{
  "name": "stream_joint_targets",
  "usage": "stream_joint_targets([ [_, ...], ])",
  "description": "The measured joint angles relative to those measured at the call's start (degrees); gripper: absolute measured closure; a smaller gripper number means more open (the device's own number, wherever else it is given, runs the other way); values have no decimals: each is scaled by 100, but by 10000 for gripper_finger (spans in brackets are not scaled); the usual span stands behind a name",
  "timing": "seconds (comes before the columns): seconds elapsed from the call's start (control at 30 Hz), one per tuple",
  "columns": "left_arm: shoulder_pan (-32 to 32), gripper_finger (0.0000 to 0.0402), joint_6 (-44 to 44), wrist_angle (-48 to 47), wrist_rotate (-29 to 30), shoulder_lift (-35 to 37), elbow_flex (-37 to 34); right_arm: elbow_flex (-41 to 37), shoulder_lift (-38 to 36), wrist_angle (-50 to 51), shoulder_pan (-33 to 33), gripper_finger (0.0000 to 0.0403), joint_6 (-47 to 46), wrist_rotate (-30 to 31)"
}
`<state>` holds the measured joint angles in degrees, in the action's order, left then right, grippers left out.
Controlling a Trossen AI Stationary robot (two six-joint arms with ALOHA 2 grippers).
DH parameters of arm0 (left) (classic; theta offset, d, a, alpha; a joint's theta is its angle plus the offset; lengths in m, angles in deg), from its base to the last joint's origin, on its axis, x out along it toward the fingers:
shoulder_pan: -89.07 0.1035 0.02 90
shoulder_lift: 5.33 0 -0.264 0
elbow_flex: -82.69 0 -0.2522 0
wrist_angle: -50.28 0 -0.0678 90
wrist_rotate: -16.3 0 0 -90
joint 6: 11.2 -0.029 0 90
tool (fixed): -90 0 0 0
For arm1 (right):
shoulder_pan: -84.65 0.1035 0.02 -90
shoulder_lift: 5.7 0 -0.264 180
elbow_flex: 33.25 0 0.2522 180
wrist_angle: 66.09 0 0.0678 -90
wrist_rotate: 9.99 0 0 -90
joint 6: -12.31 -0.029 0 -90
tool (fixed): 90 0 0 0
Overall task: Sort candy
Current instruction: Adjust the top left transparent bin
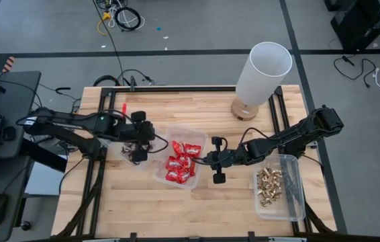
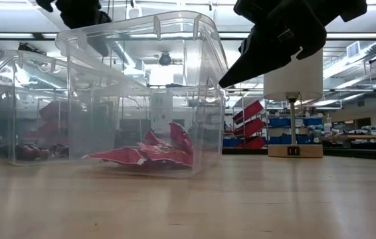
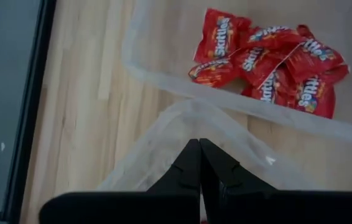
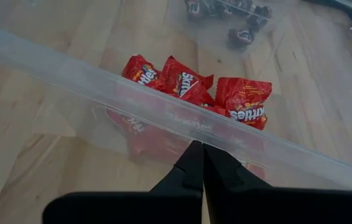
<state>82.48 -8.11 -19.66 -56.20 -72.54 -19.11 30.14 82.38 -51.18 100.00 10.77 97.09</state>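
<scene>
Three clear bins stand in a row on the table. The left bin point(image 1: 128, 153) holds dark mini bars point(image 1: 136, 156), the middle bin point(image 1: 199, 136) red packets point(image 1: 180, 167), the right bin point(image 1: 291, 195) gold-foil pieces point(image 1: 269, 185). My left gripper point(image 1: 151, 142) hangs shut over the left bin's rim point(image 3: 182, 118), facing the red packets point(image 3: 263, 62). My right gripper point(image 1: 201, 161) is shut too, just above the middle bin's right rim point(image 4: 163, 102). From its wrist view, the red packets point(image 4: 188, 81) lie beyond that rim and the dark bars point(image 4: 238, 34) farther off. Nothing shows between either pair of fingers.
A white lamp on a wooden base point(image 1: 260, 74) stands at the far right of the table. Bare wood lies along the near edge point(image 1: 176, 215) and between the middle and right bins. In the low view the middle bin point(image 2: 141, 86) stands in front, the lamp point(image 2: 294, 93) behind.
</scene>
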Motion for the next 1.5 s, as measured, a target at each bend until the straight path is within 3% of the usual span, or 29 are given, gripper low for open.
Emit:
stream_joint_targets([
  [0.3,340,402,206,-62,-264,-394,-25,0,0,11,4,403,-43,0],
  [0.7,303,402,26,-93,-1228,-834,-25,0,0,137,4,403,-133,0],
  [1.03,-106,402,343,-143,-1472,-832,-25,0,0,164,8,403,-133,-4],
  [1.5,-1155,402,803,-591,-2115,-830,-25,0,0,146,7,403,-172,-2],
])
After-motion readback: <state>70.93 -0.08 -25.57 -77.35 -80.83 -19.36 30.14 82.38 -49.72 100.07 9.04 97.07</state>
